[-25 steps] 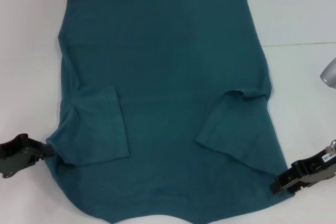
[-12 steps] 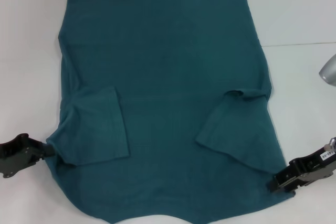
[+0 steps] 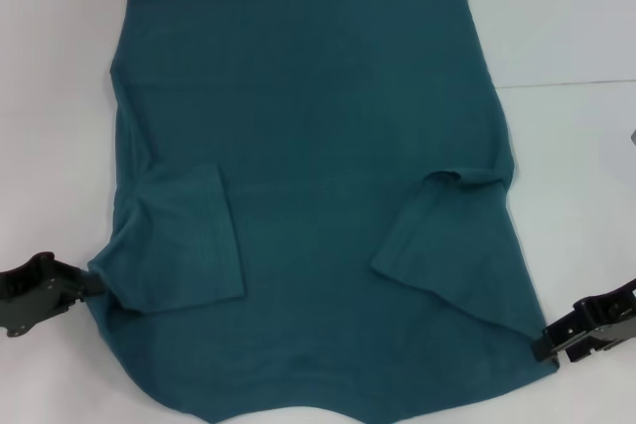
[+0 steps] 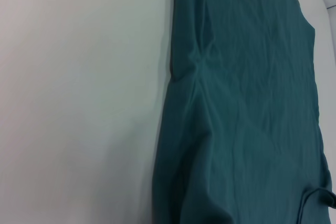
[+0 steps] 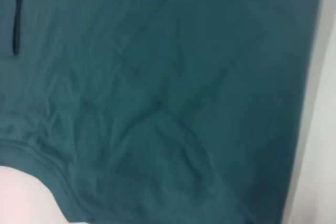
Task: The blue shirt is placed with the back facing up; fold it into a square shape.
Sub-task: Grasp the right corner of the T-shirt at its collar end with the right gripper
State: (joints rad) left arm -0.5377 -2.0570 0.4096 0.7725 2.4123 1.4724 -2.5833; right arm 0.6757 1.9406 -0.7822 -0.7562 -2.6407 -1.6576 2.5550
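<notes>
Blue shirt (image 3: 318, 196) is lying flat on the white table (image 3: 566, 27), plain side up, taking up most of the head view; its straight hem is lying at the far edge, and the curved near edge is running off the bottom of the view. Both short sleeves are lying folded inward over the body, the left one (image 3: 189, 240) sitting square to the side seam, the right one (image 3: 442, 245) slanting toward the middle. Cloth is showing small wrinkles near the left side edge in the left wrist view (image 4: 241, 103), and a rumpled patch beside a stitched hem in the right wrist view (image 5: 157, 93). Left gripper (image 3: 87, 285) is sitting low on the table at the shirt's near left edge, jaws touching the cloth where the sleeve fold meets the side; whether they are pinching it, cannot tell. Right gripper (image 3: 549, 343) is sitting at the near right corner, tip just at the shirt's edge; its jaws' state cannot be told either.
</notes>
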